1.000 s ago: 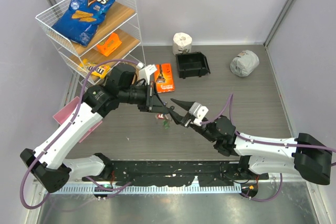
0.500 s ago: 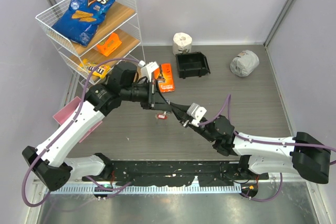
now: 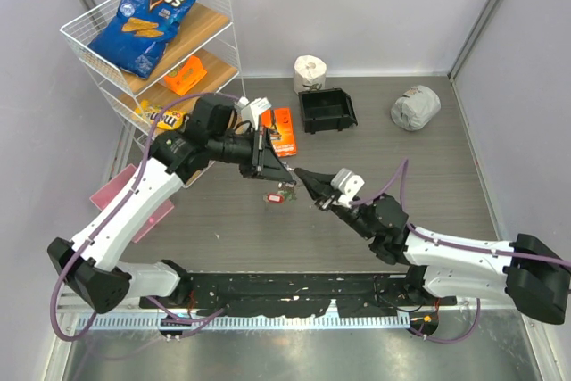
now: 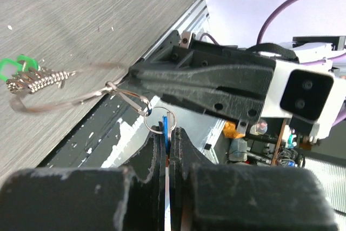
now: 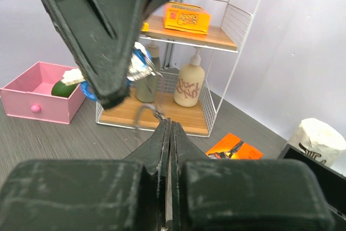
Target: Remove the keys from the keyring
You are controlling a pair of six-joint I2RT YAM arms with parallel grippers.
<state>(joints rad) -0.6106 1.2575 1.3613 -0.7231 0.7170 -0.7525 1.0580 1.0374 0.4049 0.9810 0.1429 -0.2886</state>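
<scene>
Keyring of thin silver wire [image 4: 160, 120] held up above grey wood-grain table [image 3: 428, 185], between the two arms. Left gripper [image 4: 166, 131] clamped shut on blue-headed silver key [image 4: 164, 124], right at ring. Right gripper [image 5: 168, 126] pressed fully closed, seemingly pinching the wire loop; contact point blurred. Green-tagged key [image 4: 13, 68] and coiled silver chain [image 4: 42, 79] trailing from loop's far end.

Grey wood-grain table [image 3: 446, 186], orange packet [image 3: 285, 128], black bin [image 3: 327, 123], white paper roll [image 3: 310, 71], grey crumpled wad [image 3: 415, 107], wire rack [image 3: 212, 22] far left.
</scene>
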